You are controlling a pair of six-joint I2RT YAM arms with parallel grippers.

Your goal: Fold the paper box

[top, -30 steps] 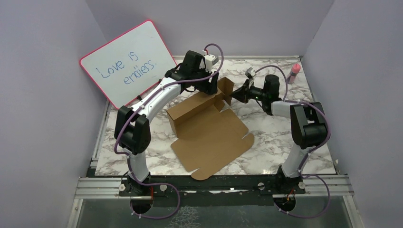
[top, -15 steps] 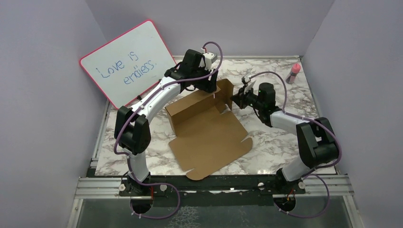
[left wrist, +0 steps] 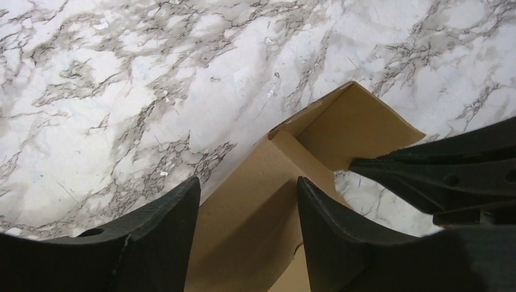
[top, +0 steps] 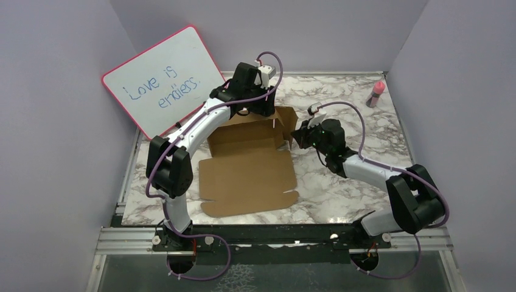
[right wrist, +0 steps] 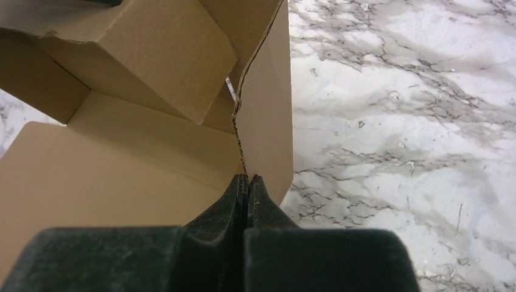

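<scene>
- Whiteboard (top: pixel 163 80) leans on the wall behind and left of the box (top: pixel 249 173). It is no part of my job.
- Left gripper (left wrist: pixel 248 184) hangs over the box's back wall, fingers spread, with cardboard running up between them. I judge it is there to steady that wall while a side goes up. I cannot tell whether either finger touches it.
- Box lies mid-table (top: pixel 365 155): base and front panel flat, back wall raised, right side flap standing at the back right corner.
- Right gripper (right wrist: pixel 247 180) sits at the box's right side, fingers pressed together, tips at the flap's lower edge. I see no cardboard between them, so I read it as a closed pusher nudging the flap inward.
- Bottle (top: pixel 377 92) stands well right of the box and behind it, out of the way.
- From above, the left arm hides part of the back wall, and I cannot make out the box's left flap. Both wrist views cut off the front panel.
</scene>
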